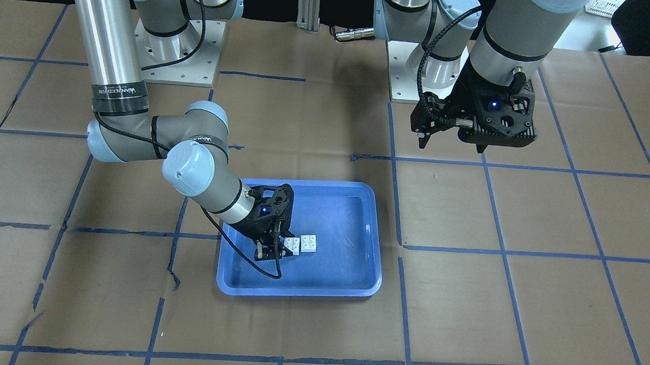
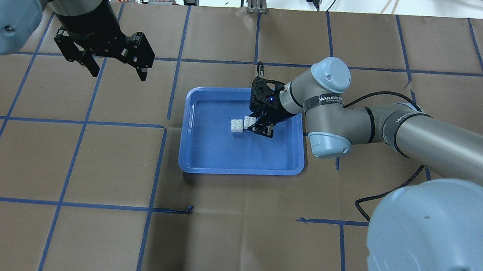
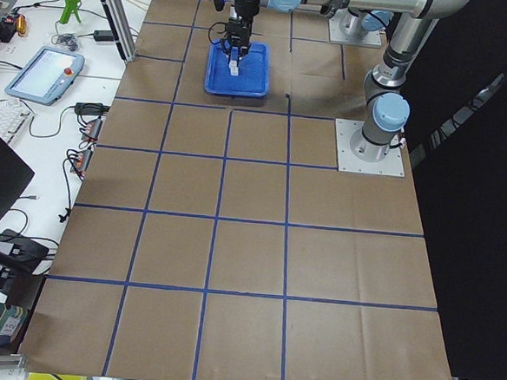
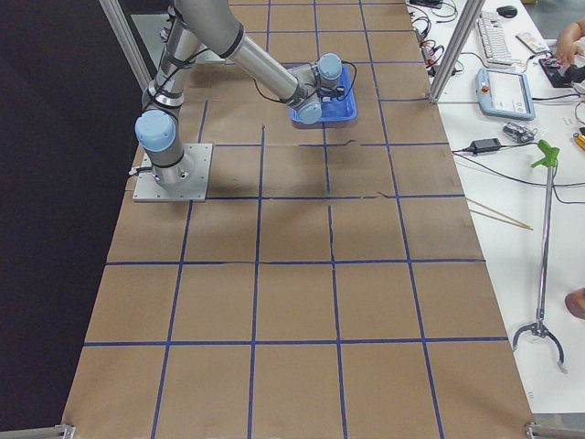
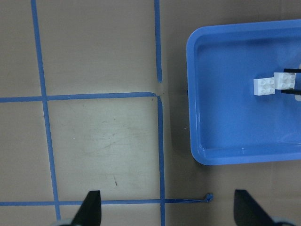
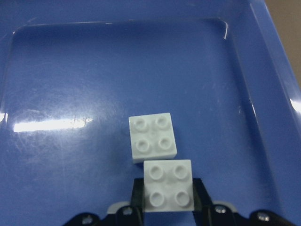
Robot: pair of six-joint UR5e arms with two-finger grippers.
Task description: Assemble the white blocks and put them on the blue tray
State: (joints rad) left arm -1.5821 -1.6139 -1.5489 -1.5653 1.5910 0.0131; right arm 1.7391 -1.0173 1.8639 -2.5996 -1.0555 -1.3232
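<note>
The blue tray (image 1: 297, 289) lies mid-table and also shows in the overhead view (image 2: 238, 170) and the left wrist view (image 5: 235, 157). Two white blocks sit in it, studs up, side by side. My right gripper (image 1: 268, 252) reaches into the tray, fingers pressed on both sides of the nearer white block (image 6: 168, 186). The other white block (image 6: 153, 137) rests on the tray floor touching it; I cannot tell if they are joined. Overhead shows the free block (image 2: 237, 126) and the gripped one (image 2: 249, 121). My left gripper (image 2: 117, 70) hangs open and empty, high over bare paper, away from the tray.
Brown paper with a blue tape grid (image 2: 162, 128) covers the table. The arm base plates (image 1: 181, 52) and a small metal cylinder (image 1: 355, 35) lie at the robot's side. A bench with a pendant (image 3: 44, 69) and tools runs along the table side facing the arms.
</note>
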